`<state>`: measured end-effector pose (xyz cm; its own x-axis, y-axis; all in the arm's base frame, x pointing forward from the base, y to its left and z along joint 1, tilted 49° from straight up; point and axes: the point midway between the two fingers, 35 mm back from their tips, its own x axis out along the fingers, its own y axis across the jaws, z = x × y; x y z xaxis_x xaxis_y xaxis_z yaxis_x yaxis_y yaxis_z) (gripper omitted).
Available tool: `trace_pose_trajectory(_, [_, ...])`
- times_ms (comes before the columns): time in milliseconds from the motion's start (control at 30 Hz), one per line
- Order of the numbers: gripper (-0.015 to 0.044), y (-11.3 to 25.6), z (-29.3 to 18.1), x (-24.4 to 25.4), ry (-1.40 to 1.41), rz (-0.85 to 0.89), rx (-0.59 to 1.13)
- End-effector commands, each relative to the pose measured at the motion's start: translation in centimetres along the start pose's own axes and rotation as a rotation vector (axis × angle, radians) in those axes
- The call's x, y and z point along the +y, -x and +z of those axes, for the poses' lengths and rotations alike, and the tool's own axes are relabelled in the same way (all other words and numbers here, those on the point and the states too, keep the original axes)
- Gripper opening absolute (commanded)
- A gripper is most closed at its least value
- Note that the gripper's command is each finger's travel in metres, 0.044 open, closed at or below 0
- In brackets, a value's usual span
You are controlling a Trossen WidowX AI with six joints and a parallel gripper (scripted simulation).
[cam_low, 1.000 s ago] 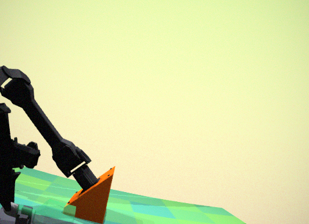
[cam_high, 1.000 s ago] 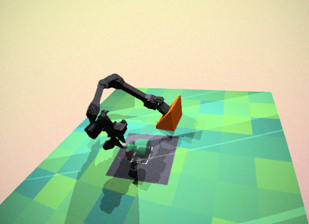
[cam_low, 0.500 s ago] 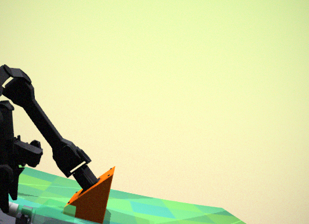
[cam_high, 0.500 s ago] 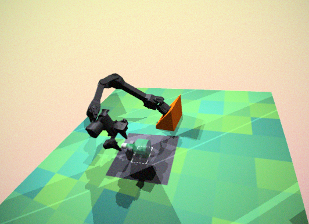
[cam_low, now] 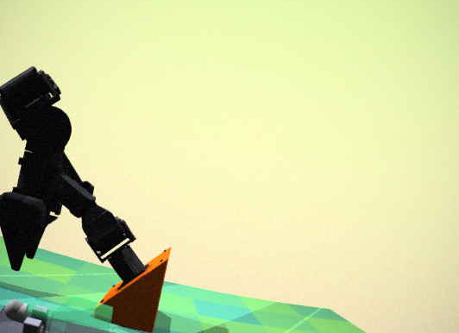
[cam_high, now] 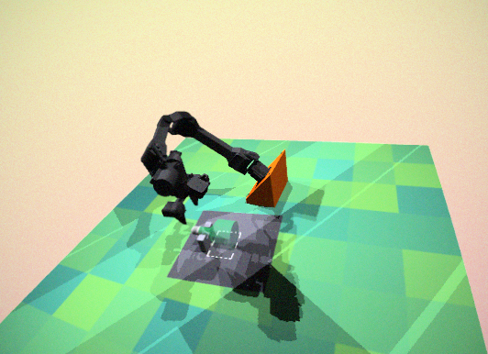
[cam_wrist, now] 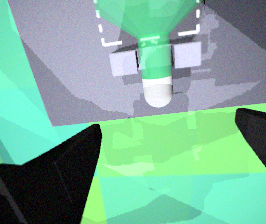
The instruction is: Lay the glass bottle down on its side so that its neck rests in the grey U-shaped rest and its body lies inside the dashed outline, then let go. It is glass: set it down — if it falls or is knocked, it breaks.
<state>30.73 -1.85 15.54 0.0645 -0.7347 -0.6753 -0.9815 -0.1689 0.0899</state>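
Pale yellow-to-peach backdrop, with a green and teal patchwork table top and a dark grey mat on it. Glass bottle, green with a white cap, lies on its side on the mat. Neck sits between the two blocks of the grey U-shaped rest. Body is over the dashed outline; from the top view it seems to stand toward the far side, but the bottle is see-through and the wrist view crops it, so a full fit can't be told.

Gripper released, fingers wide apart, nothing between them, off the cap end and apart from the glass. Step in hand looks like the retreat after letting go. Doing it well: back straight off past the cap, fingers kept wide, no sideways sweep, no wrist roll until well clear. Likely risk: a fingertip clipping cap or rest and rolling the bottle.

Arm rises from the orange wedge base, bends at a high elbow, then drops to the wrist, fingers pointing down toward the table. Task looks nearly done, pending the body fit.
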Motion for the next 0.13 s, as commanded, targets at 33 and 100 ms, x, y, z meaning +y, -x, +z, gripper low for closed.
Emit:
trace_pose_trajectory(33, [0.0440,0.12,0.07,-0.01,0.000,0.005,0.013])
trace_pose_trajectory(100, [0.0440,0.12,0.07,-0.01,0.000,0.005,0.013])
